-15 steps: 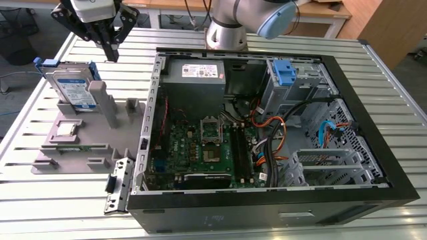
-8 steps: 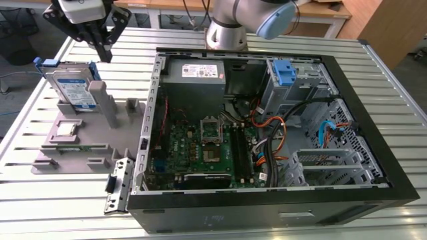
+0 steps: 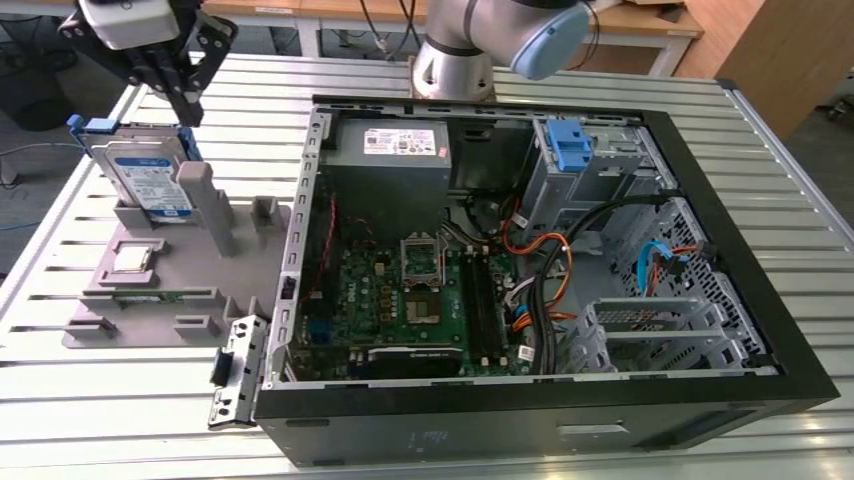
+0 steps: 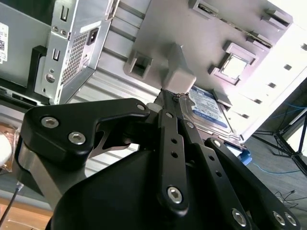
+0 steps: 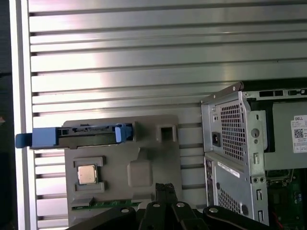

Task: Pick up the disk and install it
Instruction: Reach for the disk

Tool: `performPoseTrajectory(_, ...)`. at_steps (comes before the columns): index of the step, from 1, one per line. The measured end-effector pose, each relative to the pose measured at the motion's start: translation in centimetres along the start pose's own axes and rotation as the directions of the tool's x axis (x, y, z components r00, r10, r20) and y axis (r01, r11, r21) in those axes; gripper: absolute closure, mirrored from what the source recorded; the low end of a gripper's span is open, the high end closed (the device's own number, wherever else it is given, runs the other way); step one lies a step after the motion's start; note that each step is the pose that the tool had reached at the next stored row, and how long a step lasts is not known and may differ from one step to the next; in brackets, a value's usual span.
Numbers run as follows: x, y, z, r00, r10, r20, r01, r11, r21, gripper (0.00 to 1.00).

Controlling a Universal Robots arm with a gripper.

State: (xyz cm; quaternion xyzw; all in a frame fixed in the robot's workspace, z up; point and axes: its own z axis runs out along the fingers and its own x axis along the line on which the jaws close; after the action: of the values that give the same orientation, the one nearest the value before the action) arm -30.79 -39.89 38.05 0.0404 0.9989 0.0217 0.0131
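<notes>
The disk (image 3: 144, 178), a silver drive with a white-and-blue label in a blue carrier, stands upright on edge in a slot of the grey fixture (image 3: 180, 275) at the exterior view's left. My gripper (image 3: 190, 112) hangs just above and behind the disk's top edge, apart from it. Its black fingers are shut together with nothing between them. In the first wrist view the disk (image 5: 91, 135) shows edge-on, some way off from my gripper (image 5: 165, 186). In the second wrist view my gripper (image 4: 168, 94) points at the fixture's post, with the disk's label (image 4: 209, 109) beyond it.
The open computer case (image 3: 747, 250) lies on the slatted metal table (image 3: 107, 420), with a grey power supply (image 3: 394, 148), a blue bracket (image 3: 571, 146), a motherboard and cables inside. The fixture also carries a processor chip (image 5: 86, 174) and a memory stick (image 3: 140, 294).
</notes>
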Motion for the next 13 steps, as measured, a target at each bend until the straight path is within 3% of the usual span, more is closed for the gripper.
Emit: performPoseTrajectory(13, 2.79, -0.24, 0.39, 1.0000, 0.002, 0.0001, -0.002, 1.0000, 0.0009, 0.90)
